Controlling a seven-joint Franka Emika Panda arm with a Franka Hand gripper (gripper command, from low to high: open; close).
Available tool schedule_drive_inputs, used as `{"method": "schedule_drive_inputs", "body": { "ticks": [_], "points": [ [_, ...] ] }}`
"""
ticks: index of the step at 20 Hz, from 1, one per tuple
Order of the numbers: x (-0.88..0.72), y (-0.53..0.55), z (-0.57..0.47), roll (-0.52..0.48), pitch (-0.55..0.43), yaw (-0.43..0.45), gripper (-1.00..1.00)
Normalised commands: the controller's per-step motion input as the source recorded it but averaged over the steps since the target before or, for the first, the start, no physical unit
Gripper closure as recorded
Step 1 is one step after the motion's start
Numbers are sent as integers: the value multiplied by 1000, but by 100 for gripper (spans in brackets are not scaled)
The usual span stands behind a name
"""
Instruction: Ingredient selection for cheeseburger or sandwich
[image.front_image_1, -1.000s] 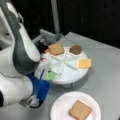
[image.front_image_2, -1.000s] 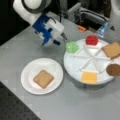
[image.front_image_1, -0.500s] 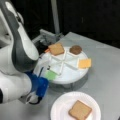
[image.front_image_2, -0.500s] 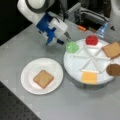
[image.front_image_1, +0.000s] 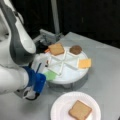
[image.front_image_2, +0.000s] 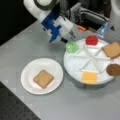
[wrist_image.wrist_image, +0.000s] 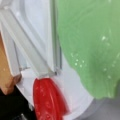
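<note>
**Asker:** Nearest the bottom of a front view, what?

**Describer:** Round white paper plate (image.front_image_1: 58, 105) on a grey table (image.front_image_1: 105, 82). On it, one tan-brown toast square (image.front_image_1: 80, 110), lying flat and alone, nothing stacked on top. Same plate (image.front_image_2: 27, 75) and same toast (image.front_image_2: 43, 78) at a front view's left.

**Asker:** And just behind the plate?

**Describer:** Raised round white tray (image.front_image_1: 72, 75), split by ribs into wedge compartments. Close to the plate, not touching it. At the tray's near-left rim, a green disc (image.front_image_1: 50, 75) in its own wedge. Further right, a yellow-orange cheese square (image.front_image_1: 84, 63).

**Asker:** Where is the gripper?

**Describer:** Hanging just beside the green disc (image.front_image_2: 72, 46), at the tray's edge. Gripper (image.front_image_2: 70, 36) white with blue housing behind it, tips pointing down at the disc. Spread open; cannot tell whether touching the disc. Nothing seen held.

**Asker:** From the wrist?

**Describer:** Very close on the tray. Green disc (wrist_image.wrist_image: 90, 45) filling the upper right. Red disc (wrist_image.wrist_image: 48, 100) at lower left, in the neighbouring wedge, a white rib between the two. No fingers in sight.

**Asker:** Farthest back?

**Describer:** Second toast square (image.front_image_1: 56, 49) and a dark brown round piece (image.front_image_1: 75, 49), each in a far wedge. Red disc (image.front_image_2: 91, 40) beside the green one, also in the tray.
</note>
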Motion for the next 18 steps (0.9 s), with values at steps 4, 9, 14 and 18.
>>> {"method": "schedule_drive_inputs", "body": {
  "ticks": [4,9,14,18],
  "points": [
    [75,113,-18,-58,-166,-119,-100],
    [79,99,-31,13,-137,-89,-100],
    [28,48,0,99,-74,-43,-100],
    [-6,-33,18,151,-48,-13,-100]
  ]
}}
